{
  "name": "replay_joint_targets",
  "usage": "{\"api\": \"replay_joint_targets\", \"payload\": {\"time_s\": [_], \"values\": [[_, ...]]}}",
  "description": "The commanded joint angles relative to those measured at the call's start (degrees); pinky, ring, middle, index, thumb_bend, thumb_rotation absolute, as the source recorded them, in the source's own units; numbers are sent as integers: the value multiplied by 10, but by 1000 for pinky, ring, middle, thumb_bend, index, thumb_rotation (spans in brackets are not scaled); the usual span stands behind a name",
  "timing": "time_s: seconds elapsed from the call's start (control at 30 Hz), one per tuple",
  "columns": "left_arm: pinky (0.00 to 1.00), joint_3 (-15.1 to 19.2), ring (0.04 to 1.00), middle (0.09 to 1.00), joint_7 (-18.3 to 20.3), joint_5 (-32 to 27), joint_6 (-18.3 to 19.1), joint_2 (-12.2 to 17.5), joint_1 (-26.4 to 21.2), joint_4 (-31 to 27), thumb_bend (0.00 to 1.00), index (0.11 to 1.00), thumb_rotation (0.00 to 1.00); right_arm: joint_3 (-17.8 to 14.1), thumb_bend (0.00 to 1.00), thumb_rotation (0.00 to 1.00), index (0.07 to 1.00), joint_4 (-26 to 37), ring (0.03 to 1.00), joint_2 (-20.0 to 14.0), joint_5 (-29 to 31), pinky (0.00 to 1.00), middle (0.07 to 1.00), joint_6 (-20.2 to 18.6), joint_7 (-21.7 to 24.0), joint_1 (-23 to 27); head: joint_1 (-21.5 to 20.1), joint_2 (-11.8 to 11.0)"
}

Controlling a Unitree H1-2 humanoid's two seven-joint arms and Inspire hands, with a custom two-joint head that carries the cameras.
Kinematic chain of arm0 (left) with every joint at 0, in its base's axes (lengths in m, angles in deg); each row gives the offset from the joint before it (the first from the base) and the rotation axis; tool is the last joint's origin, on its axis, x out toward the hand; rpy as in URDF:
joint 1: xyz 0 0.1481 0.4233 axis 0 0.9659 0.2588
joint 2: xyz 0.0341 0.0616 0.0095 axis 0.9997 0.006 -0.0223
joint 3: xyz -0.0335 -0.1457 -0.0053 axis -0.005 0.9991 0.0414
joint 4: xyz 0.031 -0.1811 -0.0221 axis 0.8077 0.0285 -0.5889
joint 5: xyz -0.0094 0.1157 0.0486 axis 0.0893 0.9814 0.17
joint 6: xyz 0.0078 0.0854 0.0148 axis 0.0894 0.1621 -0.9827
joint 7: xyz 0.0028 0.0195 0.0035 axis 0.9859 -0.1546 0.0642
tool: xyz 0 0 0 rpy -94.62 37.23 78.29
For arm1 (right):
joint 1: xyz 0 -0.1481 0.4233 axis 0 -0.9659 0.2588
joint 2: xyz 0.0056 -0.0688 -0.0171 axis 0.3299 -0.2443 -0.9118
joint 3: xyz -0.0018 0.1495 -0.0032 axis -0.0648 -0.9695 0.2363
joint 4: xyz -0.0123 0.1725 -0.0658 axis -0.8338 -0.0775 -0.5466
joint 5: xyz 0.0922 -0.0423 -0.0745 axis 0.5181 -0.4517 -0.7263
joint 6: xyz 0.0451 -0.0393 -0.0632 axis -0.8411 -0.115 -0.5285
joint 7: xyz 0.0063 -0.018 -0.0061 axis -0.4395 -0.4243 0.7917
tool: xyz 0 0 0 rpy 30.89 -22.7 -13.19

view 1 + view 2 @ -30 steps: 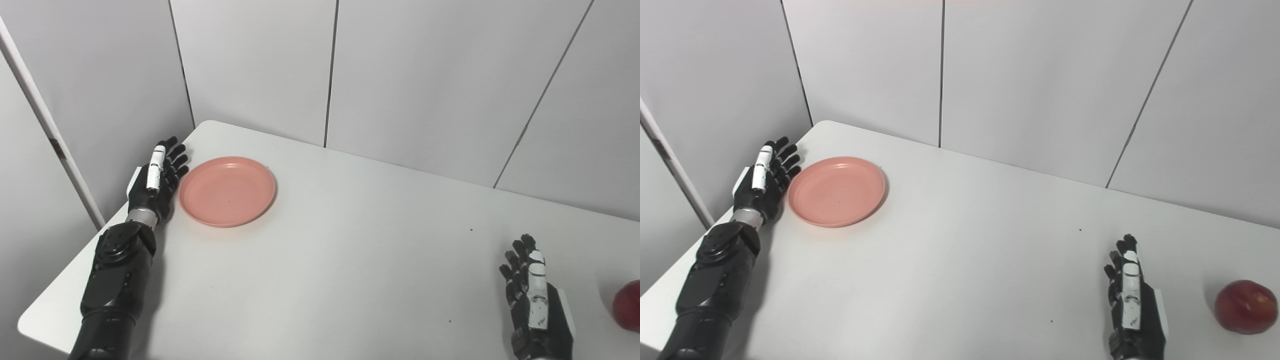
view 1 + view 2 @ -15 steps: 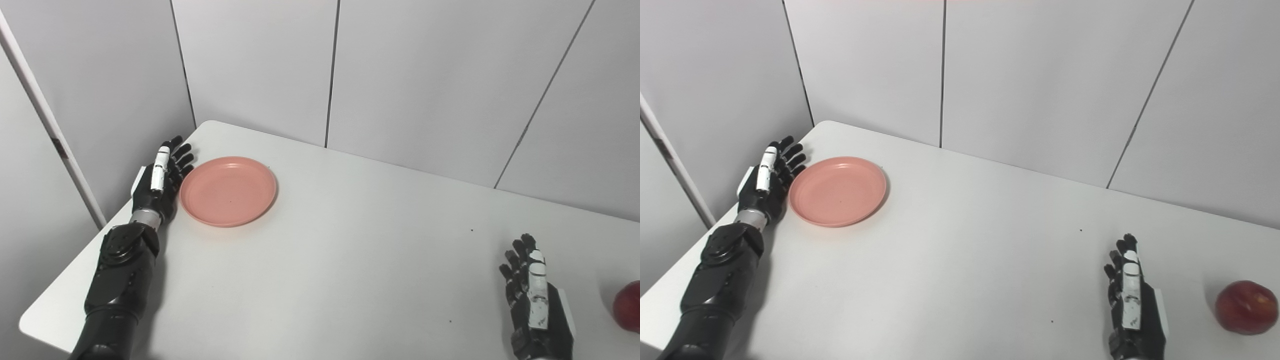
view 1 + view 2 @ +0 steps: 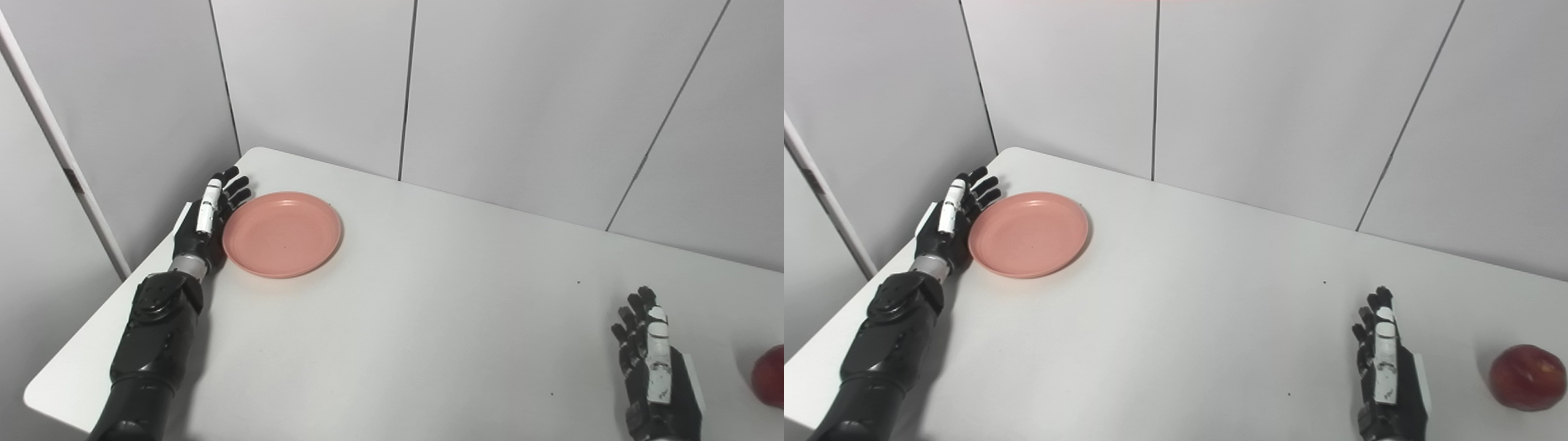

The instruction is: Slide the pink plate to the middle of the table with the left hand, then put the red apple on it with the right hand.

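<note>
— So where was the pink plate [image 3: 282,234]?
— Far-left on the desk [image 3: 416,306], against the left robot hand [image 3: 205,223], fingers spread.
— And the right robot hand [image 3: 1387,373]?
— Empty, spread, near the red apple [image 3: 1526,376].

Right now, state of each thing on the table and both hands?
plate: flat on the table near the far left corner, empty, not yet in the middle.
apple: resting on the table at the right edge, not held.
left hand: open, against the plate's left rim.
right hand: open, left of the apple, apart from it.
</note>
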Motion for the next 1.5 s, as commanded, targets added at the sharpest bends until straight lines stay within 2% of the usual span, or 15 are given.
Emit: {"api": "replay_joint_targets", "payload": {"time_s": [0.0, 0.23, 0.6, 0.77, 1.07, 1.47], "values": [[912, -11, 913, 908, 2, -3, 23, -11, -15, -20, 353, 890, 1000, 1, 317, 1000, 1000, 23, 1000, 3, 1, 1000, 1000, 13, 3, 10, 0, 0], [910, -19, 905, 901, -10, 0, 58, -28, -14, -60, 325, 887, 1000, 4, 316, 1000, 1000, 20, 1000, 3, -6, 1000, 1000, 20, 3, 10, -3, -1], [893, -45, 899, 896, -18, 10, 89, -44, -11, -99, 284, 878, 1000, 2, 302, 1000, 1000, 20, 1000, 7, -6, 1000, 1000, 19, 2, 10, -6, 3], [928, -50, 923, 917, -6, -4, 105, -53, -14, -101, 289, 898, 1000, 4, 299, 1000, 1000, 22, 1000, 6, -10, 1000, 1000, 18, 2, 9, -9, 5], [940, -56, 924, 917, -1, -7, 117, -67, -15, -105, 311, 902, 1000, 4, 307, 1000, 1000, 25, 1000, 8, -11, 1000, 1000, 10, 0, 9, -11, 8], [923, -77, 914, 909, 13, -2, 98, -98, -27, -78, 311, 890, 1000, 6, 317, 1000, 1000, 36, 1000, 17, -20, 1000, 1000, 3, -7, 8, -22, 16]]}}
